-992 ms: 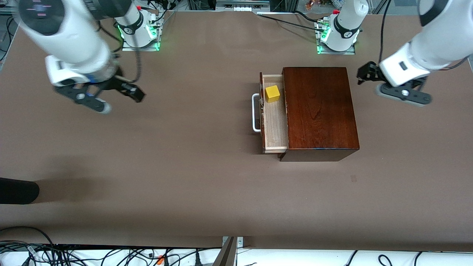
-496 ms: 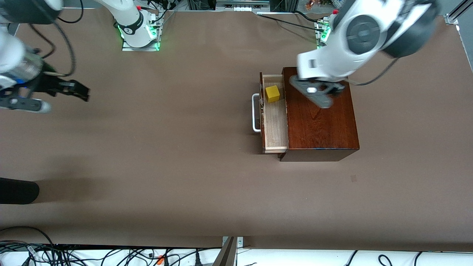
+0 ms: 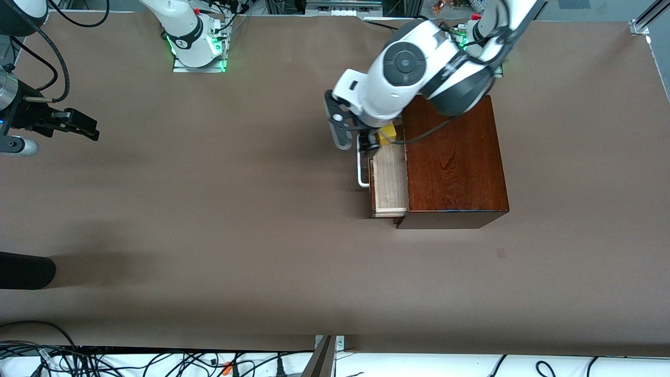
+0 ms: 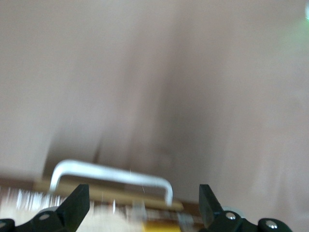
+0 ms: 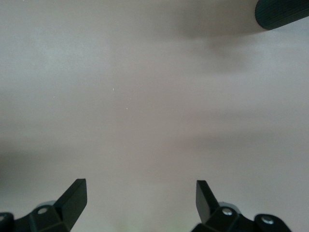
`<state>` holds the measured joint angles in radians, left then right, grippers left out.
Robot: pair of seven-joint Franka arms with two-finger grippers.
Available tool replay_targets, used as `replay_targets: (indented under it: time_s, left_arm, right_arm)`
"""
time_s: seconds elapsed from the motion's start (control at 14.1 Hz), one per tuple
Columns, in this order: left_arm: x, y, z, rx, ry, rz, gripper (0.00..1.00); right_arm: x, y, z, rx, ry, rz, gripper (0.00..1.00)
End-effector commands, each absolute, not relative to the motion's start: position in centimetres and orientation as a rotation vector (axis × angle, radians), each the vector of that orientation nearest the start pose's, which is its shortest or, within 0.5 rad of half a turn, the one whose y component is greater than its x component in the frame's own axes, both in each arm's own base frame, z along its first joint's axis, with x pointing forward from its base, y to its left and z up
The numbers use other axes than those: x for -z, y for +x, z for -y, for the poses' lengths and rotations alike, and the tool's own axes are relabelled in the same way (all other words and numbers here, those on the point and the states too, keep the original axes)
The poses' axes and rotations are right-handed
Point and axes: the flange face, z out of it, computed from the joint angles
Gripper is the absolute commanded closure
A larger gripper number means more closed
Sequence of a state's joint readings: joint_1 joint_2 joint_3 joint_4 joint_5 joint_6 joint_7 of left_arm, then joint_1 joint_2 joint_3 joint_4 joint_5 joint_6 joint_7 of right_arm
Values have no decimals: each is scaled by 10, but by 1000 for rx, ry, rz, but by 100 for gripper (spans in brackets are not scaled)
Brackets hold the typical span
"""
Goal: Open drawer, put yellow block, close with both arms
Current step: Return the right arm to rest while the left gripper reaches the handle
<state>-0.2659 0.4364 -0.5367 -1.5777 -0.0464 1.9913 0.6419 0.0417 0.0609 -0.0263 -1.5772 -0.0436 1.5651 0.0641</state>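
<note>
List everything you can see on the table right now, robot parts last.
wooden box: one, dark mahogany, toward the left arm's end of the table.
drawer: one, pale wood, pulled out of the box, white handle.
yellow block: one, in the drawer, partly hidden by the left arm.
black object: one, at the table edge, right arm's end.
left end effector: open, over the drawer's handle end.
right end effector: open, over bare table, waiting.
</note>
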Motion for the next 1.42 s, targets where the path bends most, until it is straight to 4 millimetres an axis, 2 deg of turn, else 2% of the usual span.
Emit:
replay_targets:
  time_s: [0.0, 0.14, 0.43, 0.92, 1.35]
  left_arm:
    - [-393, 503, 477, 130, -2305, -2463, 0]
    - [-369, 493, 488, 78, -2123, -2547, 0]
    - [-327, 490, 479, -50, -1968, -2533, 0]
    - [-306, 505, 451, -207, -1895, -2463, 0]
    - [-302, 523, 421, -294, -1916, -2389, 0]
  right_arm:
    - [-590, 561, -2, -103, -3181, -59, 0]
    - [-590, 560, 0, -106, -3181, -64, 0]
    - [-592, 559, -2, -120, -3172, -60, 0]
    - [-594, 558, 1, -109, -3150, -31, 0]
    - [-593, 556, 6, -128, -3135, -60, 0]
